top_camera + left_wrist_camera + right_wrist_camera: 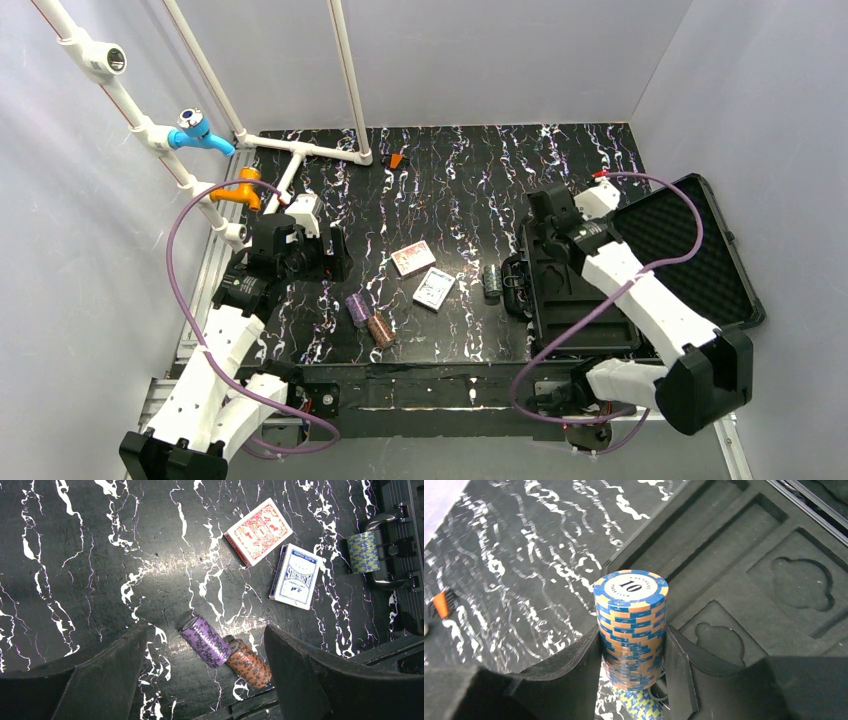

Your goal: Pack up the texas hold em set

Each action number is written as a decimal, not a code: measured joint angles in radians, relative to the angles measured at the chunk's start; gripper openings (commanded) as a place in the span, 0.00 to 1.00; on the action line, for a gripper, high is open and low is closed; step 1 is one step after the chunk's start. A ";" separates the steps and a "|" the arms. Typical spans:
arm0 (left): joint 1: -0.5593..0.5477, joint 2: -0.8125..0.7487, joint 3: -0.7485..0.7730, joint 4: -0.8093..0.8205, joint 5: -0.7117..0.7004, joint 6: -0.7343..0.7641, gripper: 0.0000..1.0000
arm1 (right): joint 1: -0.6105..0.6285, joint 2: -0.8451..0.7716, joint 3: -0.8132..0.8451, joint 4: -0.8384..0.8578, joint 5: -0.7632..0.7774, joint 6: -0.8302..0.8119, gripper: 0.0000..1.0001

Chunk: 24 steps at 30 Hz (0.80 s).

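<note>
My right pincer (631, 652) clamps the blue-and-orange cylindrical chip stack (630, 610) upright over the black foam-lined plastic case (774, 615) at right, probably to seat it in a slot. Left pincer (205, 632) apart above the purple chip stack (205, 641) and brown chip stack (248, 663).

Robotics lab test cell

A black, white-veined marble-pattern tabletop (450, 170) is enclosed by plain pale wall panels (500, 50); a white plastic pipe frame (349, 75) with blue and orange fittings (195, 132) (243, 190) is fixed at the left, and two white-and-black robot arms (215, 350) (640, 290) trailing purple cables (168, 250) are bolted along the near edge.
</note>
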 measured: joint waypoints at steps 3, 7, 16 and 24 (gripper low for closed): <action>0.000 0.000 0.000 0.000 0.000 -0.001 0.84 | -0.057 0.079 0.053 -0.085 -0.012 0.087 0.01; 0.000 0.000 0.000 0.000 0.000 -0.002 0.84 | -0.135 0.174 0.114 -0.157 -0.062 0.181 0.01; 0.000 0.000 0.000 0.000 -0.005 -0.001 0.84 | -0.285 0.257 0.103 -0.185 -0.244 0.312 0.01; 0.000 0.002 0.000 0.000 -0.008 -0.001 0.84 | -0.293 0.272 0.061 -0.158 -0.325 0.379 0.01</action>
